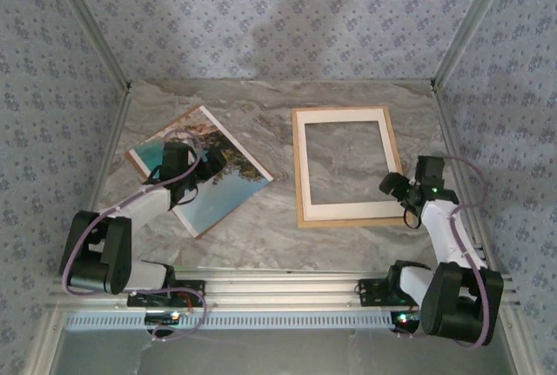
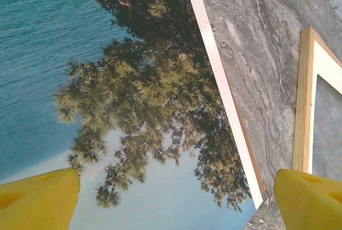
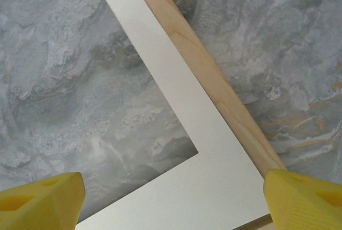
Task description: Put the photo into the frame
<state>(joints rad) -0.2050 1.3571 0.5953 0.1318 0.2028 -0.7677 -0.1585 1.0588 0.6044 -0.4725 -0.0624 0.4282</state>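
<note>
The light natural-wood rectangular frame (image 1: 300, 166) lies flat on the grey marbled table (image 1: 261, 244). A cream-white mat (image 3: 176, 107) sits inside its rim, and the marble pattern shows through the opening.

My right jaws hang over the frame's near right corner, spread wide and holding nothing. Their 2 yellow fingertips (image 3: 40, 198) sit one to each side of that corner. In the right wrist view the wooden rim (image 3: 214, 75) runs slantwise beneath them.

The large rectangular photo (image 1: 231, 179) of turquoise sea and dark green trees, with its pale border, lies flat to the left of the frame. It is turned askew to the frame and lies apart from it, with bare table between.

My left jaws hover over the photo's frame-side half, also spread wide and empty. One yellow fingertip (image 2: 37, 198) is above the print (image 2: 133, 80), and the other is above the strip of table beside the frame's left rim (image 2: 304, 96).
</note>
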